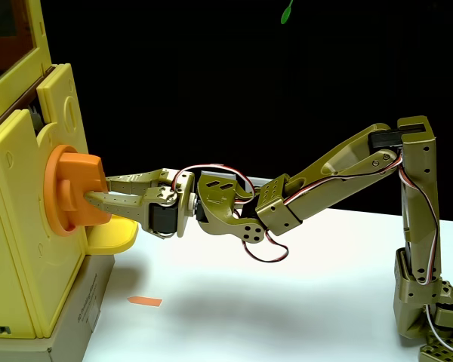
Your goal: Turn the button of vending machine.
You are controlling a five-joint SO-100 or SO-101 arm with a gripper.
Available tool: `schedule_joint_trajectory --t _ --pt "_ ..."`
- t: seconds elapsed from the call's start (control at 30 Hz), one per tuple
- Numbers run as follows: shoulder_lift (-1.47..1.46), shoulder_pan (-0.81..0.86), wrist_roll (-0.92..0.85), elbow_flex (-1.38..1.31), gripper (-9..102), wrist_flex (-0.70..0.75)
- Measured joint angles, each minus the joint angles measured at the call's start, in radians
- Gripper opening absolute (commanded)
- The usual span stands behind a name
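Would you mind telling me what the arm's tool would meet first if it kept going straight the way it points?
The tool points left at the orange button, its fingers apparently already straddling the protruding bar. Pushing on, it would likely press into the button's round disc, with the vending machine behind. Depth is uncertain.

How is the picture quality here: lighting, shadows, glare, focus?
In the fixed view, lighting is bright and even against a black backdrop; the arm casts a soft shadow on the white table; the vending machine looks slightly washed out, without hard glare; the tool at the button is in sharp focus; no obvious blur or distortion.
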Motion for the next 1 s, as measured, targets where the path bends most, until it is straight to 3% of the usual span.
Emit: schedule_joint_trajectory --t 0.23,0.43,0.7,1.0 --pt "0.000 0.000 0.069 0.000 -1 0.000" --pt "0.003 0.000 0.373 -0.002 -1 0.032" --pt "0.054 -0.002 1.104 -0.002 -1 0.127" --pt "0.074 -0.003 2.203 -0.002 1 0.158"
